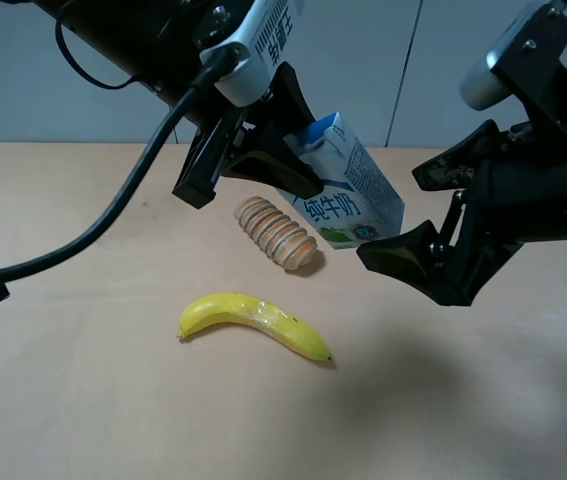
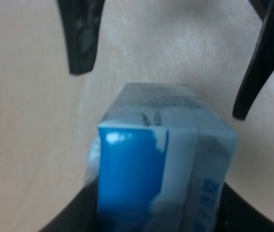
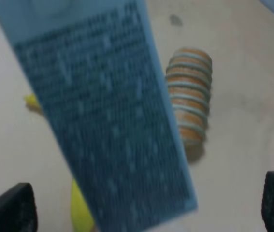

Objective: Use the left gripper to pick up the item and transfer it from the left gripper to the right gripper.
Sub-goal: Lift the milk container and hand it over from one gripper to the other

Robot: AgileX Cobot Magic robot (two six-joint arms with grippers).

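Observation:
The white-and-blue milk carton (image 1: 353, 195) hangs tilted above the table. My left gripper (image 1: 298, 165) is shut on its gable end. In the left wrist view the carton (image 2: 161, 159) fills the lower middle, with my black fingers (image 2: 74, 220) pressed against its sides. My right gripper (image 1: 390, 215) is open, one finger above and one below the carton's lower end, not touching it. Its spread fingers (image 2: 81, 43) show beyond the carton in the left wrist view. In the right wrist view the carton's printed side (image 3: 108, 111) is blurred and close in front of the open right gripper (image 3: 144, 208).
A ribbed tan wooden cylinder (image 1: 278, 233) lies on the table (image 1: 83, 380) just below and left of the carton. It also shows in the right wrist view (image 3: 190, 96). A yellow banana (image 1: 253, 322) lies nearer the front, partly hidden behind the carton (image 3: 81, 208) only in the right wrist view. Black cables hang at the left.

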